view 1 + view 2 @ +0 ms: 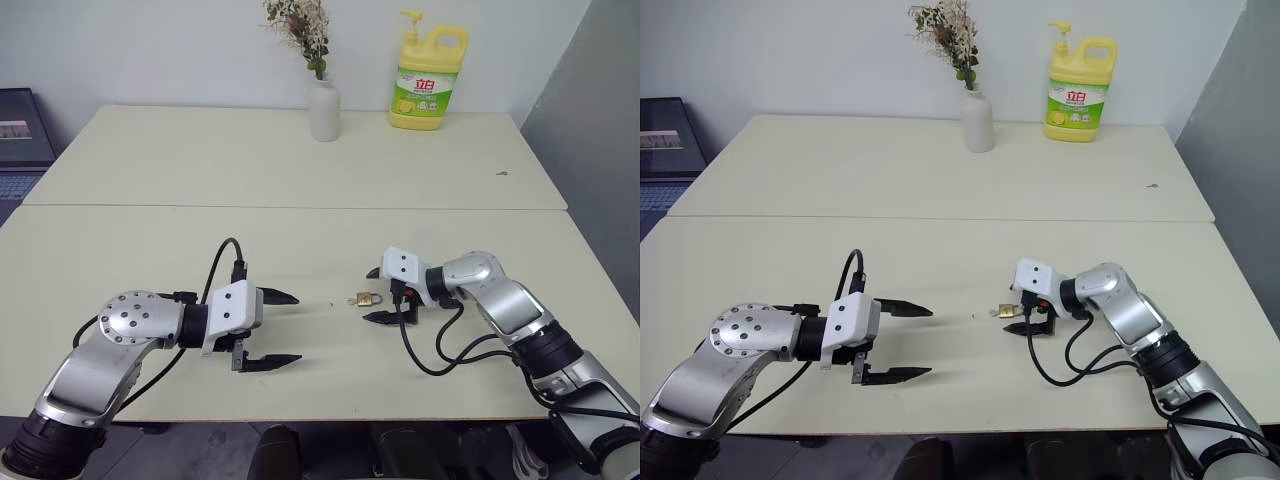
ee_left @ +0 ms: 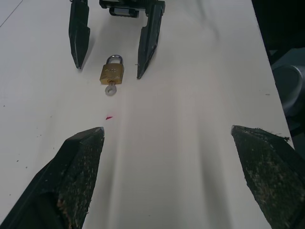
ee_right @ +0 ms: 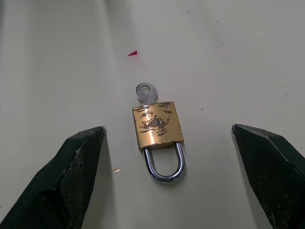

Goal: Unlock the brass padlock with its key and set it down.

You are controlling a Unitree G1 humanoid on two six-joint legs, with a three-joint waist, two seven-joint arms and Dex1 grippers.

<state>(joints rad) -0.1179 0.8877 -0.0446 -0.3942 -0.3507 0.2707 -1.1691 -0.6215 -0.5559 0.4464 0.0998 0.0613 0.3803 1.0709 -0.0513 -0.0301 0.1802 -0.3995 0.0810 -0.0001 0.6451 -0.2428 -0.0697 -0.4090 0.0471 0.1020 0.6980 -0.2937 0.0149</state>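
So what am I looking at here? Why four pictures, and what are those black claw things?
It is a two-armed robot at a pale table. The two wide pictures come from cameras in its head, looking down over its arms. The two close-ups come from a camera on each wrist, looking out between that arm's own black fingers. The claws are its grippers: the left gripper and the right gripper, both open and holding nothing. Between the right one's fingers, on the table, lies a small brass padlock, shackle closed, with a silver key sticking out of its bottom. At the far edge stand a white vase with dried flowers and a yellow pump bottle.
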